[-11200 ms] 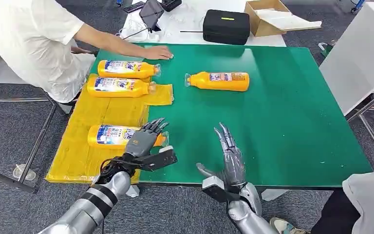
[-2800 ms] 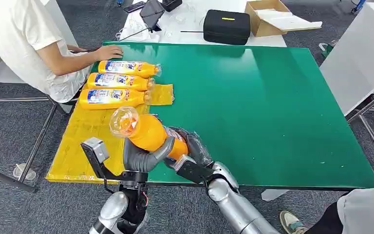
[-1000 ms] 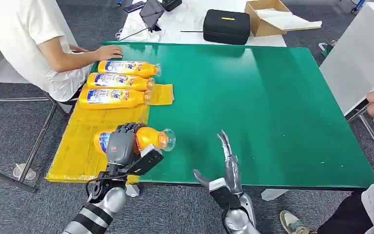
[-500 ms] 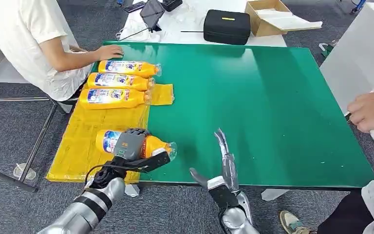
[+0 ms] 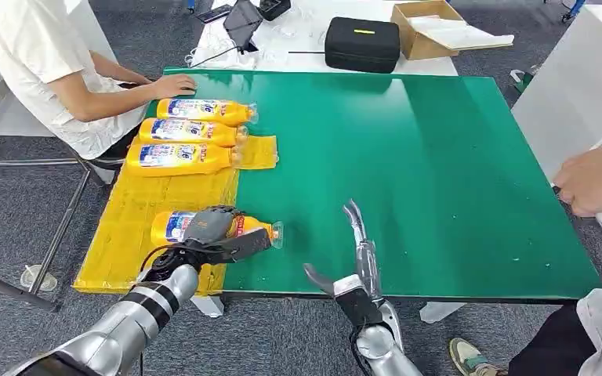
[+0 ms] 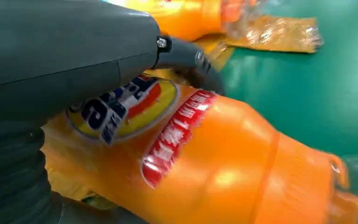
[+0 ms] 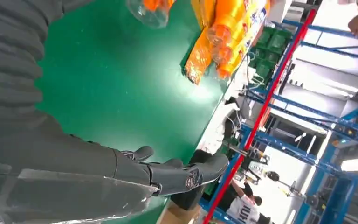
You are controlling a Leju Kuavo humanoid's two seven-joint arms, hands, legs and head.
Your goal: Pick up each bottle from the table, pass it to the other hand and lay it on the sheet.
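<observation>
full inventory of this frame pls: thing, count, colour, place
Orange bottles: 4, all lying down. Three side by side at the far end of the sheet; the nearest bottle lies at the sheet's near end, cap past its edge over the green.
Sheet: 1, yellow, left part of the table.
Table: 1, green top.
Case: 1, black, on the white surface beyond the table.
Cardboard box: 1, brown, open, beside the case.
Seated person: white shirt, far left, a hand on the table by the bottles.
Another person's hand: right edge.
Left hand: open over the nearest bottle.
Right hand: holds nothing, fingers apart, at the table's near edge.
</observation>
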